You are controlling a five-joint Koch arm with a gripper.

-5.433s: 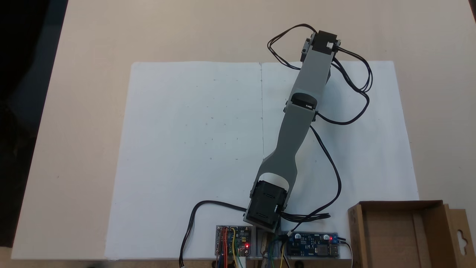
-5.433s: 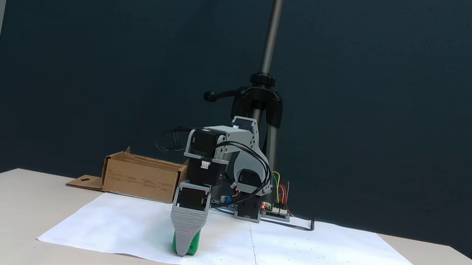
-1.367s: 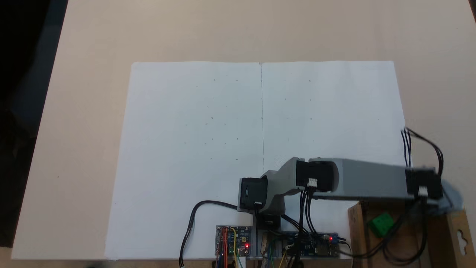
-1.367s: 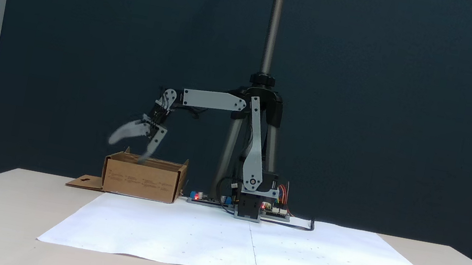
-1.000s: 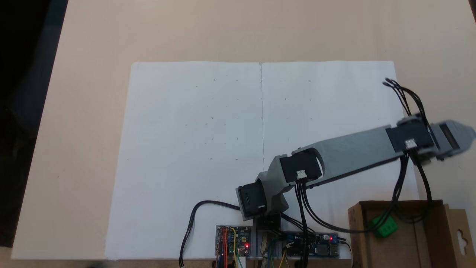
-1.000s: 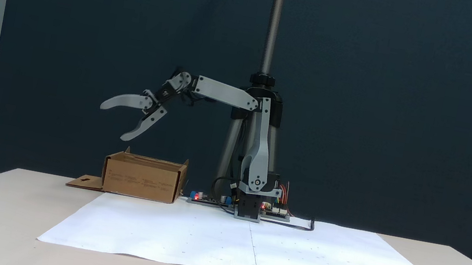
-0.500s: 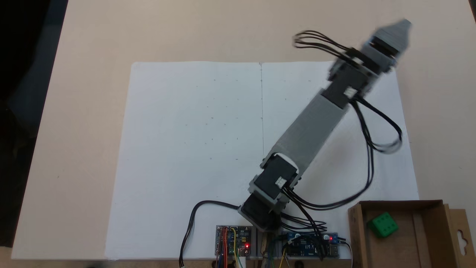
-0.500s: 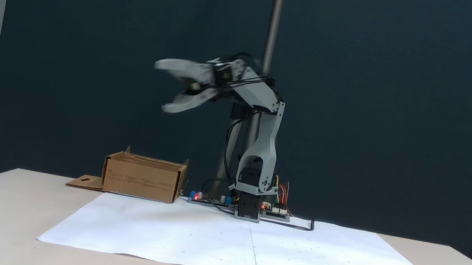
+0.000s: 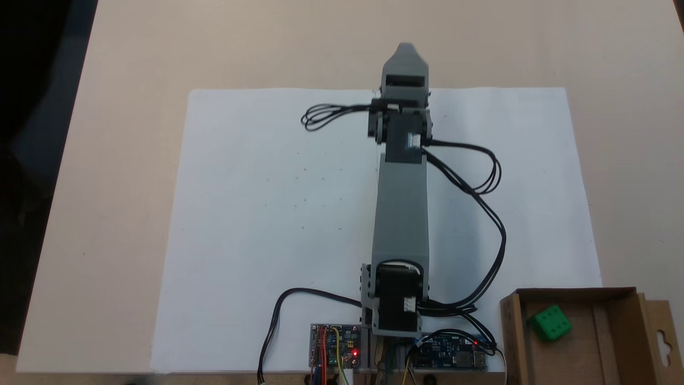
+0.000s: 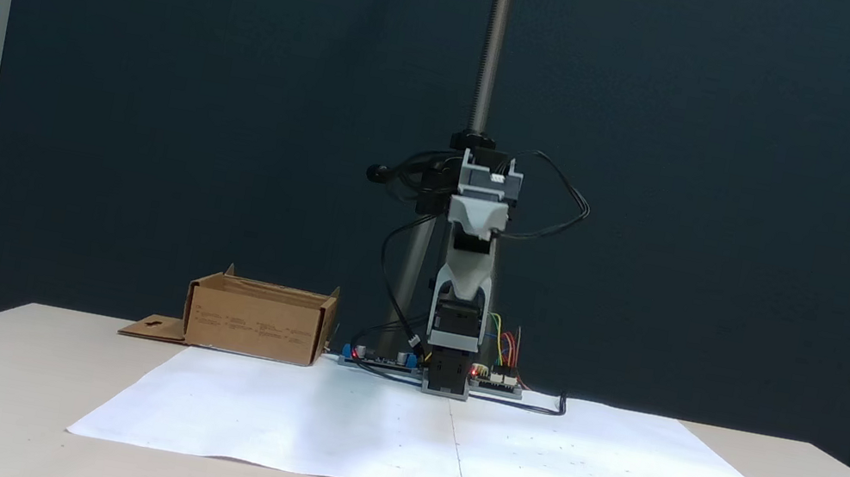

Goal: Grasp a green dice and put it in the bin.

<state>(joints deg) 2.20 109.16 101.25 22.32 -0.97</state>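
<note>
One green dice (image 9: 551,323) lies inside the bin (image 9: 622,342); the gripper (image 9: 405,49) hangs above the surface (image 9: 133,160), whether its fingers are parted is unclear.

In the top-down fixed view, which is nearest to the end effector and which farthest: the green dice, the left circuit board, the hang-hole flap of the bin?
From the end effector, at top centre:
1. Left circuit board, bottom centre.
2. Green dice, inside the bin, bottom right.
3. Hang-hole flap, far bottom right.

Bright green cube dice (image 9: 551,322), dark pips on top face. Plain brown cardboard bin (image 9: 620,342). Grey plastic arm (image 9: 401,214) with black motor blocks, black cables. White paper sheet (image 9: 267,214), faint dot marks. Pale beige tabletop (image 9: 133,107). Dark navy backdrop panel (image 10: 203,59).
</note>
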